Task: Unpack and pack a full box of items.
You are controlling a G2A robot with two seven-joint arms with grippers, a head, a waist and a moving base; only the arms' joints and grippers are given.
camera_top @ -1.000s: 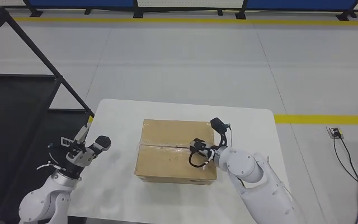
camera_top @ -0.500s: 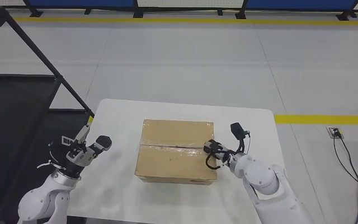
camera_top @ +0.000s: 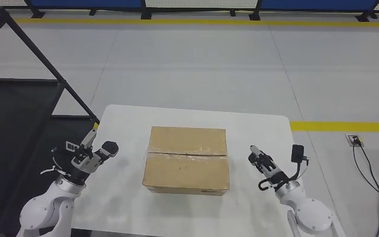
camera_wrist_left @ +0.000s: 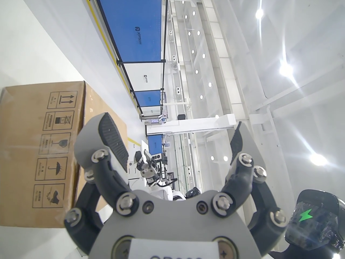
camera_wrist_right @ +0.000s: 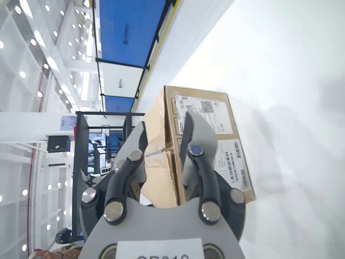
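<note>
Closed cardboard box at the centre of the white table, flaps down, clear tape along the top seam. The left gripper hangs over the table's left edge, well apart from the box, its ribbed pads spread wide with nothing between them; it faces the box end printed with handling symbols. The right gripper sits over the table to the right of the box, near it but not touching, fingers parted by a narrower gap and empty. It points at the box end carrying white shipping labels.
</note>
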